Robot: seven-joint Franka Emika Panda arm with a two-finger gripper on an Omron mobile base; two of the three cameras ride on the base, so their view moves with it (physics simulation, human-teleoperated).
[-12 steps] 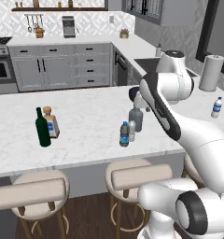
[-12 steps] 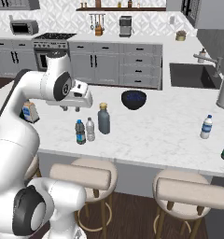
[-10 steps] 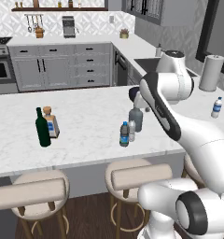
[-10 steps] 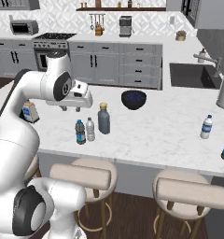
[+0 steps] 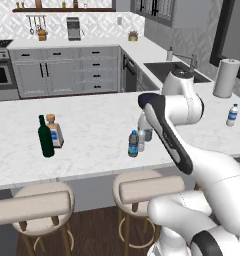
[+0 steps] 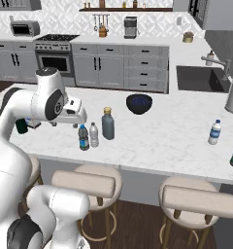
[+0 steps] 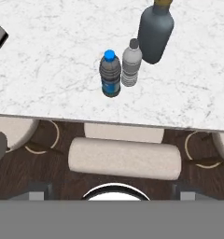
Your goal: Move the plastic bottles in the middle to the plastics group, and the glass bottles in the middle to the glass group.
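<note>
Table [image 5: 97,125]: white marble, spans the frame's middle band.
Grey bottle [image 7: 155,31]: upper centre of the hand view, just beside the pale bottle [image 7: 131,68].
Blue-label bottle [image 7: 110,74]: centre, touching the pale one.
End effector [image 6: 78,115]: fingers apart, holding nothing, above the trio.
Tip: drop straight onto one cap, avoid nudging its neighbour.

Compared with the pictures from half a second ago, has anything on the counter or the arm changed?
Only the arm has visibly moved: the three middle bottles and both groups look as they did before.
</note>
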